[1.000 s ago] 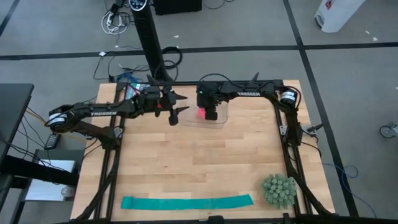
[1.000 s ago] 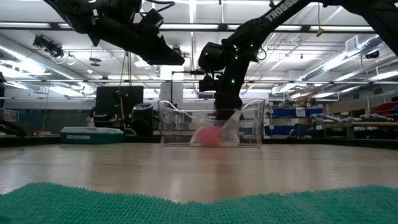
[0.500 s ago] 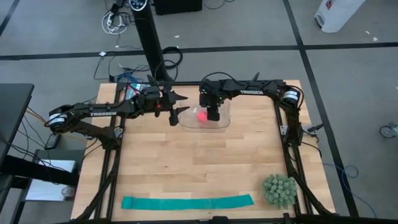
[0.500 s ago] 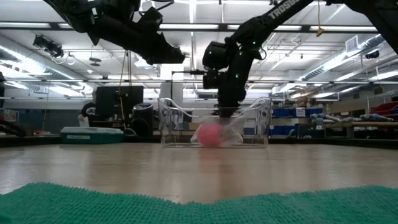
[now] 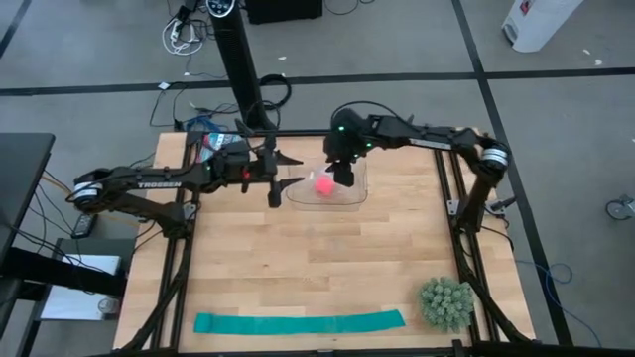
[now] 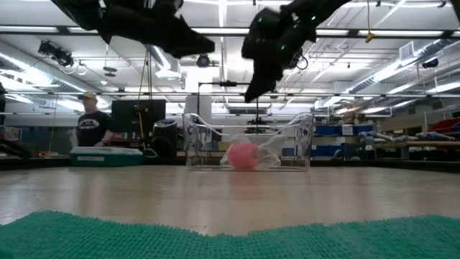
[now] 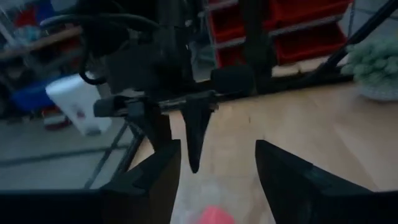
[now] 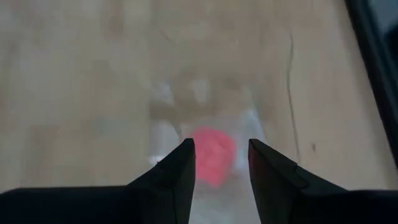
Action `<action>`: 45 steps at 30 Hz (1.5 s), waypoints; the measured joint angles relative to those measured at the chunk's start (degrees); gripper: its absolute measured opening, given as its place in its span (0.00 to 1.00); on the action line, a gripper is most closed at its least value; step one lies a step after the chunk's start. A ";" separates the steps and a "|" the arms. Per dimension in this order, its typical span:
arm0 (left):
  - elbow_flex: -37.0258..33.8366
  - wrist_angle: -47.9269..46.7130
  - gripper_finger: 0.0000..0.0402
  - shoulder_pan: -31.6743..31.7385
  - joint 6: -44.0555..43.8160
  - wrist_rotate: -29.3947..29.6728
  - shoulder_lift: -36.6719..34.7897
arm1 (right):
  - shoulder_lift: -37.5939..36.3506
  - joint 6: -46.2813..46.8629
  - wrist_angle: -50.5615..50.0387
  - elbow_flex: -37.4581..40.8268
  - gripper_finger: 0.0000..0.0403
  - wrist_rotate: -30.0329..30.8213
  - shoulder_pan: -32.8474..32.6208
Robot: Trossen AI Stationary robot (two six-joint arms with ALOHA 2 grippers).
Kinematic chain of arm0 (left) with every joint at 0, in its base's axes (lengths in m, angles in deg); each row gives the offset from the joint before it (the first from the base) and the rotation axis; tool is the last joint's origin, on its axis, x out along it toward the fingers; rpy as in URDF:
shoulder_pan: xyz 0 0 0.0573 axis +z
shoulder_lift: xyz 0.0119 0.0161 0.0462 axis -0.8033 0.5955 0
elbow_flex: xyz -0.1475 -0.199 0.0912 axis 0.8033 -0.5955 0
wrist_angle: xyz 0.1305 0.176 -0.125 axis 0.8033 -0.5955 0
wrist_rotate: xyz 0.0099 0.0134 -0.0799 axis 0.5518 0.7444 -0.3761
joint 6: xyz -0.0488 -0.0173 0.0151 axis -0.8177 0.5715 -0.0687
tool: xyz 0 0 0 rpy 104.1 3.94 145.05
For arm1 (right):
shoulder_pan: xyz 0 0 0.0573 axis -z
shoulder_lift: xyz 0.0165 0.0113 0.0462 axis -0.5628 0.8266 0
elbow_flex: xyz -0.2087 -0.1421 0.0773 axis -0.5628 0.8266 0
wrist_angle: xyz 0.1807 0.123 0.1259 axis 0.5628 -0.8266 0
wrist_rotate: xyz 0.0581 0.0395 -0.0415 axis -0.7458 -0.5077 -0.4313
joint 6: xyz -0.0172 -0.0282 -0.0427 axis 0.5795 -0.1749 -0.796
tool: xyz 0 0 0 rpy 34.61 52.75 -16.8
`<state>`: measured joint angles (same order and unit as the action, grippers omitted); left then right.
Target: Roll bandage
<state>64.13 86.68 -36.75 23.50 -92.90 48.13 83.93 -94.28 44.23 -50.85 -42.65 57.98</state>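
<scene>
The pink-red bandage (image 5: 323, 184) is a small compact roll lying on the floor of a clear plastic container (image 5: 359, 194) at the table's far middle. It also shows in the low view (image 6: 243, 155) and the right wrist view (image 8: 211, 155). My right gripper (image 5: 343, 175) hangs open above the container, fingers slanting down toward the roll and clear of it (image 6: 251, 90). My left gripper (image 5: 281, 180) is open and empty just left of the container, above the table (image 6: 198, 47).
A long teal-green strip (image 5: 298, 322) lies flat along the table's near edge. A green spiky ball (image 5: 444, 302) sits at the near right corner. A person (image 6: 90, 126) stands in the room beyond the table. Bare wood lies between the container and the strip.
My right gripper has risen out of the clear container, tipping as it went. The pink-red roll stays on the container's floor.
</scene>
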 joint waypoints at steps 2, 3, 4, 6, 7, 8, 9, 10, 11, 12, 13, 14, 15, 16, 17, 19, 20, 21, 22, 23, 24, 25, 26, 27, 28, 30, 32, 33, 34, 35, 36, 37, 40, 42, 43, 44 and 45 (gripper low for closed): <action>-1.84 1.55 0.53 -1.32 0.67 1.55 -2.19 | -3.75 1.04 3.93 3.26 0.33 0.08 -0.48; -3.48 2.15 0.53 -1.88 0.63 2.56 -3.67 | -5.89 1.73 5.99 5.36 0.32 1.25 -0.84; -5.17 3.43 0.53 -2.31 0.57 4.19 -5.12 | -8.20 2.42 7.74 7.80 0.32 2.82 -1.18; -9.47 5.35 0.53 -2.86 -0.36 7.72 -9.16 | -13.34 4.07 11.77 13.21 0.30 5.39 -2.16; -11.76 6.15 0.53 -3.05 -0.88 9.34 -11.35 | -16.08 5.02 14.70 16.25 0.30 6.47 -2.79; -13.85 7.49 0.53 -3.29 -1.63 10.83 -13.37 | -18.78 6.07 17.30 19.56 0.29 7.86 -3.51; -15.83 8.50 0.53 -3.54 -2.43 12.24 -15.34 | -21.44 7.32 19.70 23.05 0.29 9.47 -4.52; -17.83 8.47 0.53 -3.88 -3.57 13.32 -17.66 | -23.96 8.70 22.53 26.45 0.29 11.52 -5.73; -19.50 8.02 0.53 -4.18 -4.33 14.54 -19.76 | -26.42 9.92 25.50 29.81 0.28 13.69 -7.06; -20.78 7.84 0.53 -4.60 -5.27 15.75 -21.43 | -29.13 10.85 27.60 33.19 0.28 16.18 -8.56; -21.89 7.67 0.53 -5.12 -5.84 17.15 -23.05 | -31.71 11.57 29.85 36.56 0.28 18.78 -10.09; -22.97 6.78 0.53 -5.68 -6.61 18.81 -24.76 | -34.11 12.13 32.43 39.74 0.28 21.46 -11.67; -23.90 5.78 0.53 -6.38 -6.98 20.39 -26.07 | -36.52 12.83 35.06 43.05 0.28 24.18 -13.28; -24.45 5.25 0.53 -7.19 -7.05 21.89 -26.79 | -38.78 13.69 37.51 46.42 0.27 26.93 -14.84; -24.79 4.54 0.53 -8.07 -7.05 23.67 -27.45 | -40.87 14.70 39.71 49.54 0.27 29.58 -16.42; -25.27 1.72 0.53 -9.86 -6.99 27.96 -28.45 | -44.45 16.32 44.81 54.73 0.27 33.75 -19.27; -25.24 1.46 0.53 -10.68 -6.96 29.88 -28.38 | -46.41 17.04 46.04 57.06 0.27 35.66 -20.50; -25.18 0.75 0.53 -11.43 -6.96 31.74 -28.38 | -47.99 17.95 46.32 59.04 0.27 37.34 -21.66; -25.18 -0.01 0.53 -12.19 -6.88 33.27 -28.40 | -49.12 19.00 46.89 60.79 0.27 38.85 -22.70; -25.18 -0.35 0.53 -12.88 -6.53 34.18 -28.36 | -50.18 19.98 47.35 62.41 0.27 40.21 -23.69; -25.18 -0.22 0.53 -13.51 -6.08 34.65 -28.17 | -51.40 20.98 47.39 64.04 0.27 41.51 -24.75; -25.16 -0.23 0.53 -14.05 -5.67 34.82 -28.06 | -52.26 21.86 47.87 65.25 0.27 42.69 -25.75; -25.16 -0.71 0.53 -14.54 -5.54 34.96 -28.02 | -52.77 22.58 48.84 66.12 0.27 43.78 -26.71; -25.18 -1.26 0.53 -15.07 -5.52 35.00 -28.01 | -53.39 23.11 49.31 67.13 0.27 44.99 -27.72; -25.18 -1.31 0.53 -15.55 -5.58 35.03 -28.01 | -54.10 23.57 49.07 68.19 0.27 46.19 -28.80; -25.16 -2.20 0.53 -16.57 -6.46 35.24 -28.19 | -54.60 24.18 49.63 69.84 0.27 48.78 -30.89; -25.18 -3.89 0.53 -17.60 -6.93 35.59 -28.34 | -55.54 24.00 51.14 71.36 0.27 50.60 -32.85; -25.16 -4.52 0.53 -18.03 -7.08 35.59 -28.35 | -55.86 23.62 51.14 71.82 0.27 51.21 -33.77; -25.11 -6.20 0.53 -18.45 -7.47 35.61 -28.55 | -55.88 23.50 51.19 72.17 0.27 51.71 -34.51; -25.17 -8.10 0.53 -18.85 -8.11 35.59 -28.69 | -56.09 23.61 51.03 72.63 0.27 51.93 -35.26; -25.20 -9.39 0.53 -19.16 -8.64 35.57 -28.65 | -56.47 23.84 50.70 73.14 0.27 51.91 -35.98; -25.17 -10.61 0.53 -19.52 -9.48 35.54 -28.69 | -56.53 23.92 50.69 73.29 0.27 51.93 -36.63; -25.20 -15.25 0.53 -20.79 -11.98 35.44 -29.19 | -56.92 23.94 50.56 74.59 0.27 52.04 -38.62; -25.18 -17.65 0.53 -21.74 -13.57 34.44 -29.33 | -56.90 24.56 50.72 75.61 0.27 52.01 -39.62; -25.18 -18.50 0.53 -22.15 -14.13 33.49 -29.40 | -56.99 25.36 50.78 76.00 0.27 52.04 -40.11; -25.18 -18.63 0.53 -22.57 -14.37 32.34 -29.41 | -57.12 26.04 50.78 76.32 0.27 52.04 -40.54; -25.18 -18.78 0.53 -22.98 -14.47 30.87 -29.42 | -57.10 26.73 50.81 76.56 0.27 52.04 -41.09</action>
<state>38.95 67.90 -59.73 9.03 -62.02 18.71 26.82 -67.55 95.03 25.70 9.40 16.88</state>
